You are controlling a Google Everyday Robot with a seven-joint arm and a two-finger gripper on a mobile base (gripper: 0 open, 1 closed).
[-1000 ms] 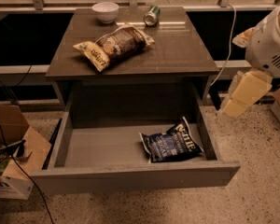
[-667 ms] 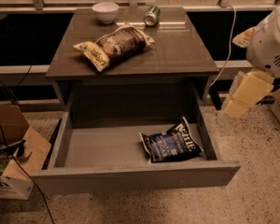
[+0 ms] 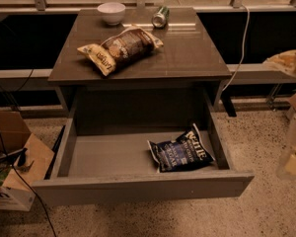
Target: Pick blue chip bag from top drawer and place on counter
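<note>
movement only at the right edge, where the gripper (image 3: 293,152) has drifted farther out, open or closed i cannot tell, leaving the blue bag (image 3: 181,154) untouched at the right of the drawer (image 3: 108,154).

We find the top drawer (image 3: 138,191) open from above, its left half bare; the blue chip bag (image 3: 180,152) lies against its right wall. On the counter (image 3: 187,58), a brown chip bag (image 3: 119,48), a bowl (image 3: 111,12) and a can (image 3: 160,17) occupy the left and back, and the front right is bare. The gripper (image 3: 295,152) hangs well right of the drawer.
</note>
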